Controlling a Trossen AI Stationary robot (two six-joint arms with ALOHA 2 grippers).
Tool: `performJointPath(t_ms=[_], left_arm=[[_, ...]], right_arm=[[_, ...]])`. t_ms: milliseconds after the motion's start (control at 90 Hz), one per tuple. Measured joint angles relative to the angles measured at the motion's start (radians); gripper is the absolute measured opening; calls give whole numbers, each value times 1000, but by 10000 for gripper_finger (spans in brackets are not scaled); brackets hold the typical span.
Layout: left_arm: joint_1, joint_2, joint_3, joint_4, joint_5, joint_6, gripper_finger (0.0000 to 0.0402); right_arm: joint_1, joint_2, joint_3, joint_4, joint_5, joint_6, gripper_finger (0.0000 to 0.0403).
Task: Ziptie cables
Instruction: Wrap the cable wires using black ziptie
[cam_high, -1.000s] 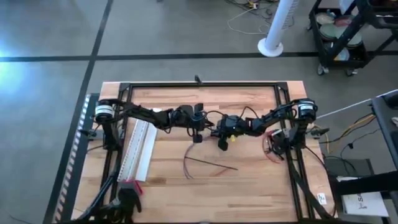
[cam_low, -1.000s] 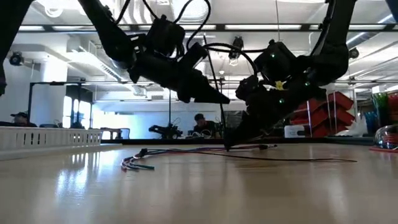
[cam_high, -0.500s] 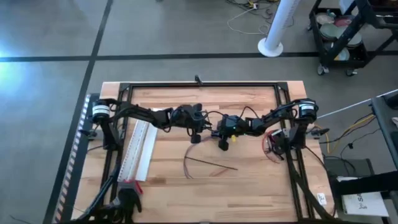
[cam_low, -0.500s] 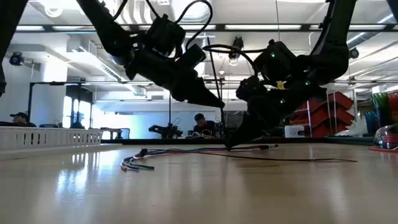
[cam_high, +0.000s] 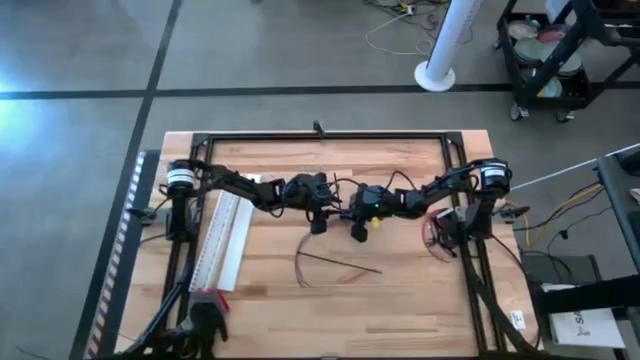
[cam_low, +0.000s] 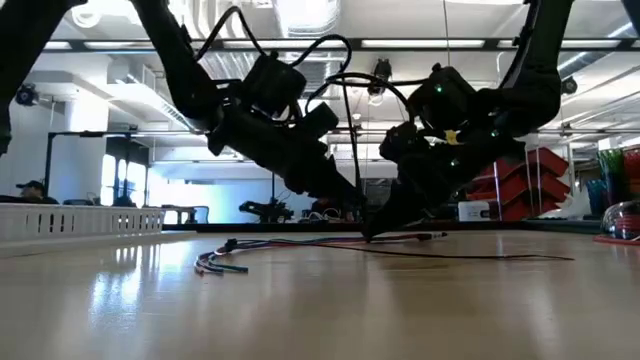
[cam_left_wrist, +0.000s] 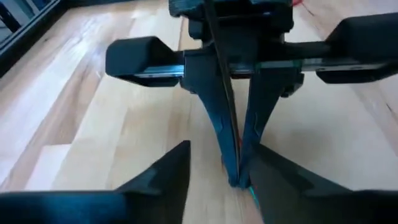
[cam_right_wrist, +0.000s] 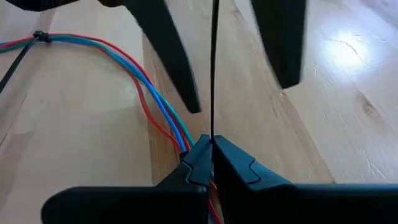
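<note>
Wood table (cam_high: 400, 290), cables (cam_high: 330, 262), workshop bkgd.

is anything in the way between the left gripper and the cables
Nothing separate blocks it. The left gripper hangs open just above the cables, but the right gripper, shut on the zip tie, sits directly ahead of it.

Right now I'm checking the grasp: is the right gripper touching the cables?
Touching. The right wrist view shows the right gripper shut where the cables run beneath its fingertips, a thin black strand rising from them.
</note>
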Motion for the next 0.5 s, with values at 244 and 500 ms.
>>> performJointPath(t_ms=[244, 500], left_arm=[[0, 0, 0, 23, 29, 9, 9], [-10, -5, 0, 54, 26, 24, 1]], right_arm=[[0, 0, 0, 6, 0, 0, 1], [0, 0, -1, 6, -6, 13, 0]])
